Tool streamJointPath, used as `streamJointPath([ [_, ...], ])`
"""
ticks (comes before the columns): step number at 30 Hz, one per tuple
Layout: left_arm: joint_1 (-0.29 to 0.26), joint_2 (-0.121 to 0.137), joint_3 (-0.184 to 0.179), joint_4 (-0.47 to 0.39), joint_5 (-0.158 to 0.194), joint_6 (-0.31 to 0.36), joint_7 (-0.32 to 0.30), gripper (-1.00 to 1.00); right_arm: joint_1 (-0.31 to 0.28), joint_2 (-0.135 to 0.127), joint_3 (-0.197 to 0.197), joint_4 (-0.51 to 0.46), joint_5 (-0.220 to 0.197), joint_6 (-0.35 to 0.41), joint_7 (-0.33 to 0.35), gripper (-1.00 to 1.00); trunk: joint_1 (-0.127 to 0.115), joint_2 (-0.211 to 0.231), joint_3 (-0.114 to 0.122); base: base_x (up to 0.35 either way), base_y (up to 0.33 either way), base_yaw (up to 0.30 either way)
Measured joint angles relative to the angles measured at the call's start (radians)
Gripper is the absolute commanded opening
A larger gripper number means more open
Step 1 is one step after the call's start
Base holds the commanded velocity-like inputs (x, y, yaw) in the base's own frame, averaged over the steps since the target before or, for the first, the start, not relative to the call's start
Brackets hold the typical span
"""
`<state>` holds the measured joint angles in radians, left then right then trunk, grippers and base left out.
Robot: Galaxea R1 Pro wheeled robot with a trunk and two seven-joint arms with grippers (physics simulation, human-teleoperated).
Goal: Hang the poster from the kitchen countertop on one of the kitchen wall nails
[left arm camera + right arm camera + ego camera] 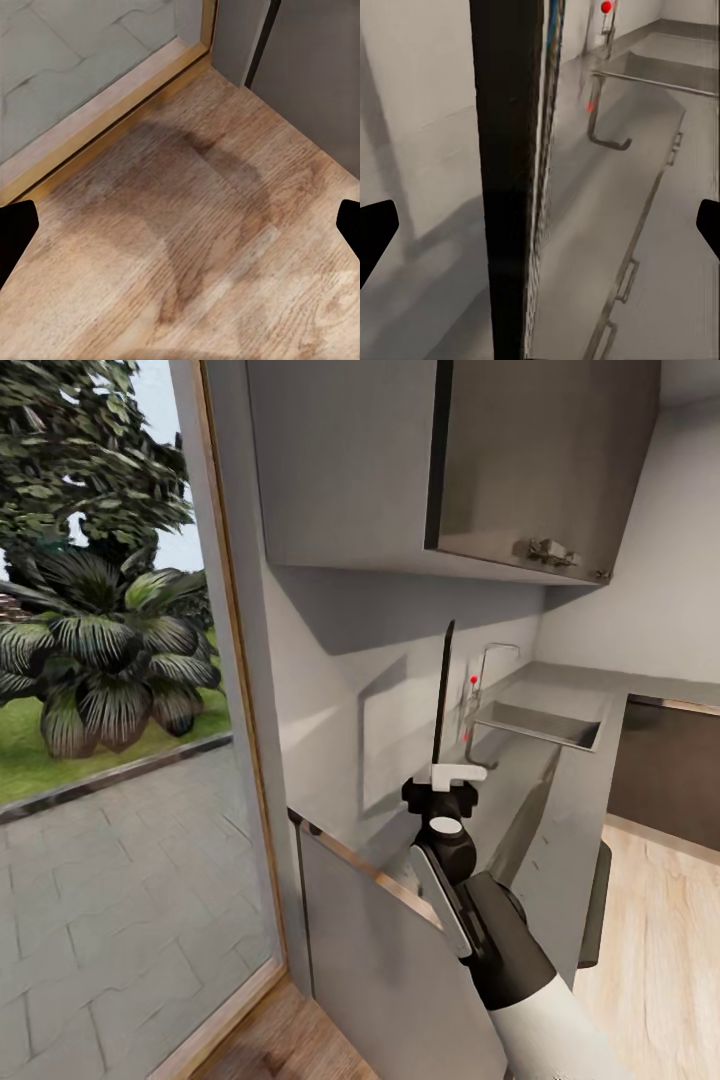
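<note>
Right gripper (446,774) pinches the lower edge of the poster (443,695), holding it upright and edge-on above the tabletop (560,800), close beside the grey wall (370,690). Beyond it: sink (540,723) and faucet (492,660), under a closed wall cabinet (530,460). Left gripper (180,225) hangs spread over the wooden floor (225,247).

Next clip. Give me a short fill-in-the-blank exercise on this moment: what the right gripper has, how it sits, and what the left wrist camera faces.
1. The right gripper holds the ____ edge-on and upright.
2. Beyond the poster, the kitchen countertop has an inset ____ with a faucet.
3. The left wrist view looks down at a ____ floor.

Missing words: poster; sink; wooden
</note>
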<state>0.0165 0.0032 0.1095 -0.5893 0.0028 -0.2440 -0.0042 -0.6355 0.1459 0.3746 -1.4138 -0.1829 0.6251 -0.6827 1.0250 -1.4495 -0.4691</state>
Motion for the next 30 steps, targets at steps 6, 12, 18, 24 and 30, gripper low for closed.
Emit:
streamJointPath([
  [6, 0.000, 0.000, 0.000, 0.000, 0.000, 0.000, 0.000, 1.00, 0.000, 0.000, -0.013, 0.000, -0.001, 0.000, 0.000, 1.00, 0.000, 0.000, 0.000, 0.001, 0.000, 0.000],
  [12, 0.000, 0.000, 0.000, 0.000, 0.000, 0.000, 0.000, 1.00, 0.000, 0.001, -0.016, 0.001, -0.001, 0.000, 0.000, 1.00, 0.000, 0.000, 0.000, 0.000, 0.000, 0.000],
  [18, 0.000, 0.000, 0.000, 0.000, 0.000, 0.000, 0.000, 1.00, 0.000, 0.001, -0.015, 0.002, -0.001, 0.000, 0.000, 1.00, 0.000, 0.000, 0.000, -0.055, 0.010, 0.000],
  [24, 0.000, 0.000, 0.000, 0.000, 0.000, 0.000, 0.000, 1.00, 0.000, 0.001, -0.015, 0.009, -0.001, 0.000, 0.001, 1.00, 0.000, 0.000, 0.000, -0.043, 0.010, 0.000],
  [30, 0.000, 0.000, 0.000, 0.000, 0.000, 0.000, 0.000, 1.00, 0.000, 0.001, -0.014, 0.013, -0.002, -0.001, 0.001, 1.00, 0.000, 0.000, 0.000, -0.004, 0.001, 0.000],
])
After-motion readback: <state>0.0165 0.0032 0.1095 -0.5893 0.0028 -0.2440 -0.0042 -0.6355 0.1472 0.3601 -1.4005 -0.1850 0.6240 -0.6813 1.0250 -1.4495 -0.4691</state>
